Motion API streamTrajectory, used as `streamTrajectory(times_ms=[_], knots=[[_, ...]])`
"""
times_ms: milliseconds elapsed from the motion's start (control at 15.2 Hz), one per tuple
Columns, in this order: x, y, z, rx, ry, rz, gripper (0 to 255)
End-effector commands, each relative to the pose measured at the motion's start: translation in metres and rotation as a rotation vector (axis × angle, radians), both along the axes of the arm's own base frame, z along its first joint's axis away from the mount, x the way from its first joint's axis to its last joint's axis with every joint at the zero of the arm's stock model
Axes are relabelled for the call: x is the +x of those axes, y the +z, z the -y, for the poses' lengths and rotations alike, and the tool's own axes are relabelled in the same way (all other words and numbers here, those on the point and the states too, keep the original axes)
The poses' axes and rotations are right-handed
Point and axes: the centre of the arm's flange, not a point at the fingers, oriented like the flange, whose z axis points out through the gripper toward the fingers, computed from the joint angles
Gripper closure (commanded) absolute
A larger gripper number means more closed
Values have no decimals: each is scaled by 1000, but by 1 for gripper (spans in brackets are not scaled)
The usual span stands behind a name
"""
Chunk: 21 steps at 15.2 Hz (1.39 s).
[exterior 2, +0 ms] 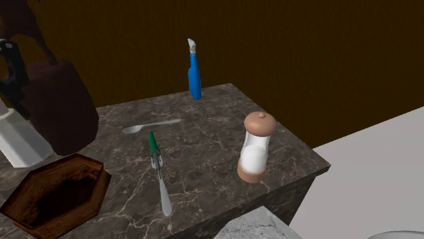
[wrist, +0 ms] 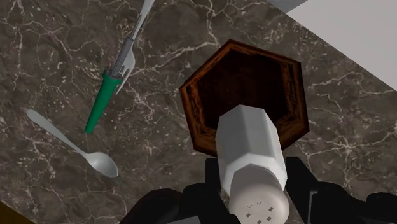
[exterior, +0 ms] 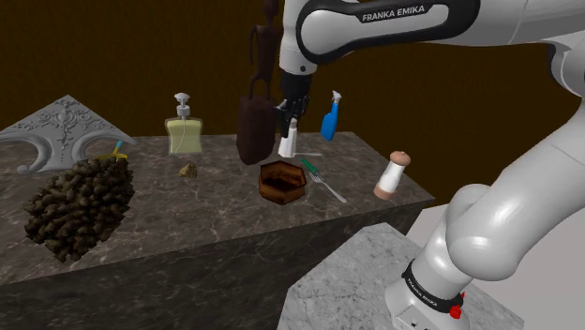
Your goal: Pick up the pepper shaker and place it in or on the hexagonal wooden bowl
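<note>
My gripper is shut on a white faceted pepper shaker and holds it upright in the air. The shaker's holed top sits between the black fingers, and its body hangs down over the near rim of the bowl. The hexagonal dark wooden bowl rests on the marble counter just below and slightly in front of the shaker. In the second exterior view the shaker hangs at the left edge under the gripper, above the bowl. The bowl holds nothing.
A green-handled tool, a fork and a spoon lie right of the bowl. A brown-capped grinder stands near the counter's corner. A blue bottle, a dark brown vessel, a soap dispenser and a dark lumpy mass stand around.
</note>
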Motion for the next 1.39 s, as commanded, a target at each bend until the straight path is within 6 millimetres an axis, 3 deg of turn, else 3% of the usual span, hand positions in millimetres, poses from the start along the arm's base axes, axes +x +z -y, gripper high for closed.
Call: streamTrajectory(times_ms=[0,792,1320], knots=[[0,-10,0,0,0,1,255],[0,-73,0,0,0,1,255],[0,-73,0,0,0,1,255]])
